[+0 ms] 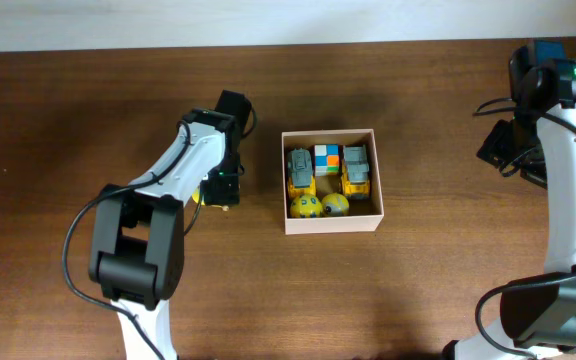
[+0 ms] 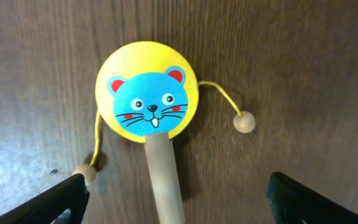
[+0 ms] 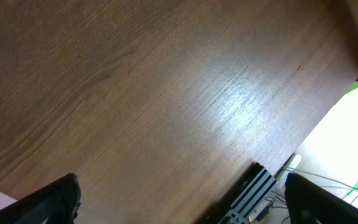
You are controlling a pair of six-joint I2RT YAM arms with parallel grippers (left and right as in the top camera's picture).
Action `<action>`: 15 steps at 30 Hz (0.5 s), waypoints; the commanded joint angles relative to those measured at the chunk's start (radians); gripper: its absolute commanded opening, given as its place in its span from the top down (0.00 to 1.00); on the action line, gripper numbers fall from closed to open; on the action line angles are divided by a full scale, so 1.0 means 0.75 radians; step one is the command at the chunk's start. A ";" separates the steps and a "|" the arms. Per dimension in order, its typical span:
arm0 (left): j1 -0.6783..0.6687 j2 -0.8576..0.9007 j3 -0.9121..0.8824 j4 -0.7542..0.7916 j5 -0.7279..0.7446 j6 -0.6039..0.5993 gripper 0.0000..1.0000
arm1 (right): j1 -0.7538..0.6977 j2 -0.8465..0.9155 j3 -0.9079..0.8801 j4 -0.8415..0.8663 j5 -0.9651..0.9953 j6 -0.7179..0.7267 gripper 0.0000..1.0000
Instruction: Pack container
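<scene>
The container [image 1: 334, 223], a white square box with a tan inside, stands at the table's middle. In it lie two grey-and-yellow toy vehicles [image 1: 300, 170], a coloured cube [image 1: 327, 160] and two yellow balls [image 1: 306, 206]. Left of the box, my left gripper [image 1: 220, 190] hangs open over a yellow rattle drum [image 2: 146, 93] with a blue cat face. The drum lies flat on the table. Its wooden handle [image 2: 165, 180] runs between my left fingertips [image 2: 61, 202] without touching either one. My right gripper [image 3: 185, 205] is open and empty, above bare table at the far right.
Two wooden beads [image 2: 244, 122] on yellow strings lie on either side of the drum. A striped blue-and-white device [image 3: 253, 193] sits by the table edge under the right gripper. The right arm [image 1: 568, 150] stands along the right side.
</scene>
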 commanded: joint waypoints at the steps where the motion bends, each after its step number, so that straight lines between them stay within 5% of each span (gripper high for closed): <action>1: -0.001 0.070 -0.017 0.014 -0.010 -0.006 0.09 | -0.006 -0.005 0.003 0.001 0.006 0.013 0.01; 11: 0.000 0.136 -0.017 0.070 -0.016 -0.006 0.11 | -0.006 -0.005 0.003 0.001 0.006 0.013 0.01; 15: 0.000 0.152 -0.017 0.062 -0.016 0.072 0.31 | -0.006 -0.005 0.003 0.001 0.006 0.013 0.01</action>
